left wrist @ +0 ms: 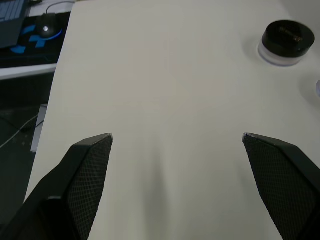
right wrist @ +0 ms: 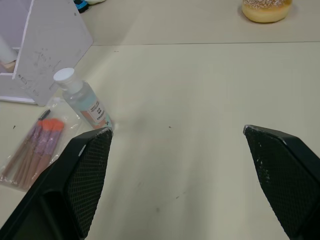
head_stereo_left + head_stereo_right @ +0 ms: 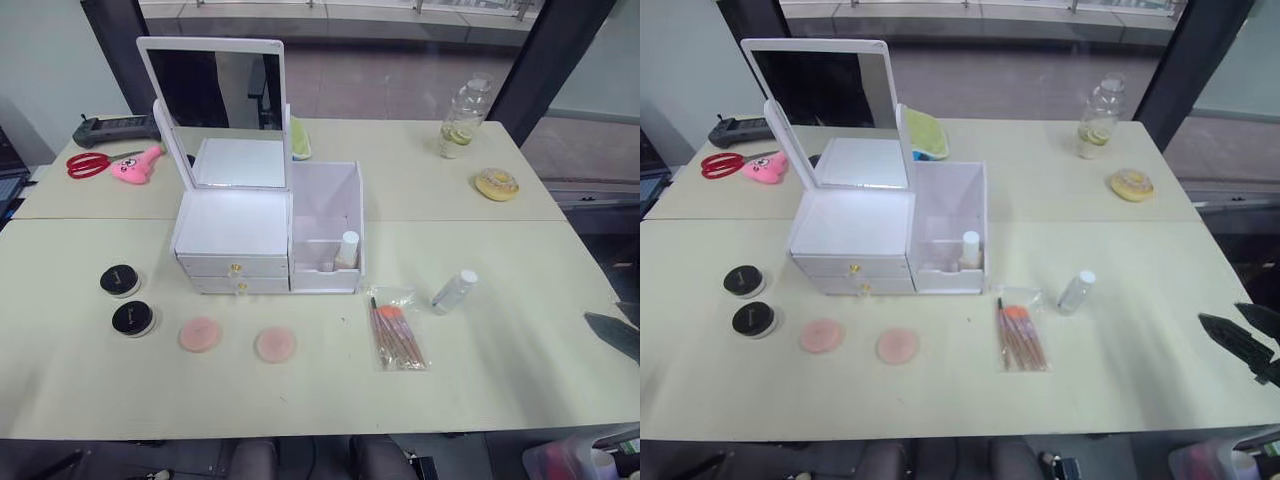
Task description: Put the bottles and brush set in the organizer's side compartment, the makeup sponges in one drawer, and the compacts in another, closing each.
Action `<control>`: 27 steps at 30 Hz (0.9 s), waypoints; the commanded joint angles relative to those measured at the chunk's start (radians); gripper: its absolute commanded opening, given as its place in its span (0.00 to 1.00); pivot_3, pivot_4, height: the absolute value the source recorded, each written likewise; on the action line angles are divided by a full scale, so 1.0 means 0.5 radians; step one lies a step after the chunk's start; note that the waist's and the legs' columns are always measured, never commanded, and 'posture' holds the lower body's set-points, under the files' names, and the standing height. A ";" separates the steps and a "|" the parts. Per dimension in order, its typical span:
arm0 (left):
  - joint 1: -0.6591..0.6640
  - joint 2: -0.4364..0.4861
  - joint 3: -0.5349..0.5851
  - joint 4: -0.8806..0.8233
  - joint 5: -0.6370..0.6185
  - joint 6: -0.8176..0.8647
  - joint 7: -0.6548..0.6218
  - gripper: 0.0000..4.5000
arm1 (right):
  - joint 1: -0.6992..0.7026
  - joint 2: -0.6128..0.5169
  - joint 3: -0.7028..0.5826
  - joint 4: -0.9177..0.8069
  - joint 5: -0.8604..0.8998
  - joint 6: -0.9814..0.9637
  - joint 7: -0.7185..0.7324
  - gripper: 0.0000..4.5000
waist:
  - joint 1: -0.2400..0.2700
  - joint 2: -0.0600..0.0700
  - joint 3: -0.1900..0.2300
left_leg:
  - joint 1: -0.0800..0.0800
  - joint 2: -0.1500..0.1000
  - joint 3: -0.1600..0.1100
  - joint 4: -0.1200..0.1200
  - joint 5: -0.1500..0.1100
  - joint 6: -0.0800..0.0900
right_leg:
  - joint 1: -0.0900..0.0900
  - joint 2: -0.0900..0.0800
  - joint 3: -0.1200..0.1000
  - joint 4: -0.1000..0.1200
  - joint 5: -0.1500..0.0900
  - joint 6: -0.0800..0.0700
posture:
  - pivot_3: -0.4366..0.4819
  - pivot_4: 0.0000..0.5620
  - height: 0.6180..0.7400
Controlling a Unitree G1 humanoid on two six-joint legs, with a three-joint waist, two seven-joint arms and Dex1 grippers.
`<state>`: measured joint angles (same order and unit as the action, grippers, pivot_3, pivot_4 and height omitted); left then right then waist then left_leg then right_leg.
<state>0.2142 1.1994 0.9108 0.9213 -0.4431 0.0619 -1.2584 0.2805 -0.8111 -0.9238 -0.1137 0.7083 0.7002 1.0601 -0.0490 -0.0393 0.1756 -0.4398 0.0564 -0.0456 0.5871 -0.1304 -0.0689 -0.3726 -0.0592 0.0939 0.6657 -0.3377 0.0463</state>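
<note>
beige bottle upright in side compartment, clear bottle lying right of brush set, both grippers spread wide, empty

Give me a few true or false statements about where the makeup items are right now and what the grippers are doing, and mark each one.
1. One bottle already stands in the side compartment. True.
2. The brush set lies inside a drawer. False: it lies on the table, beside the clear bottle.
3. Both makeup sponges lie on the table in front of the organizer. True.
4. The right gripper holds the clear bottle. False: it is open and empty.
5. Both compacts have their lids off. False: both are closed.
</note>
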 commanded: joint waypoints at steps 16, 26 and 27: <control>0.139 -0.344 -0.397 -1.659 -0.255 0.472 -0.027 1.00 | -0.207 -0.059 0.445 -0.693 0.177 0.107 -0.335 0.99 | 0.011 0.002 -0.001 | -0.001 0.001 0.006 -0.002 0.005 0.007 | 0.008 -0.001 0.004 0.001 0.010 0.016 | 0.48 0.27 1.00; -0.082 -0.427 -0.680 -3.048 -0.974 1.256 0.534 1.00 | -0.587 -0.053 0.921 -0.671 0.068 0.170 -0.641 0.99 | 0.018 0.001 0.000 | -0.004 0.005 0.007 0.007 0.010 0.016 | 0.010 0.006 0.006 0.001 0.013 0.021 | 0.48 0.27 1.00; -0.123 -0.411 -0.697 -3.112 -1.035 1.296 0.572 1.00 | -0.597 -0.048 0.952 -0.652 0.045 0.163 -0.658 0.99 | 0.017 0.001 0.000 | -0.003 0.005 0.006 0.007 0.010 0.016 | 0.010 0.007 0.006 0.002 0.013 0.021 | 0.48 0.27 1.00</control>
<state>0.1740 0.9774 0.5634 -0.5743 -0.8977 0.6760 -1.0087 -0.0029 -0.8356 -0.4528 -0.4401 0.7441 0.7874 0.7462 -0.0403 -0.0390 0.1755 -0.4415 0.0590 -0.0430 0.5908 -0.1252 -0.0608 -0.3674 -0.0553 0.0967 0.6666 -0.3310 0.0570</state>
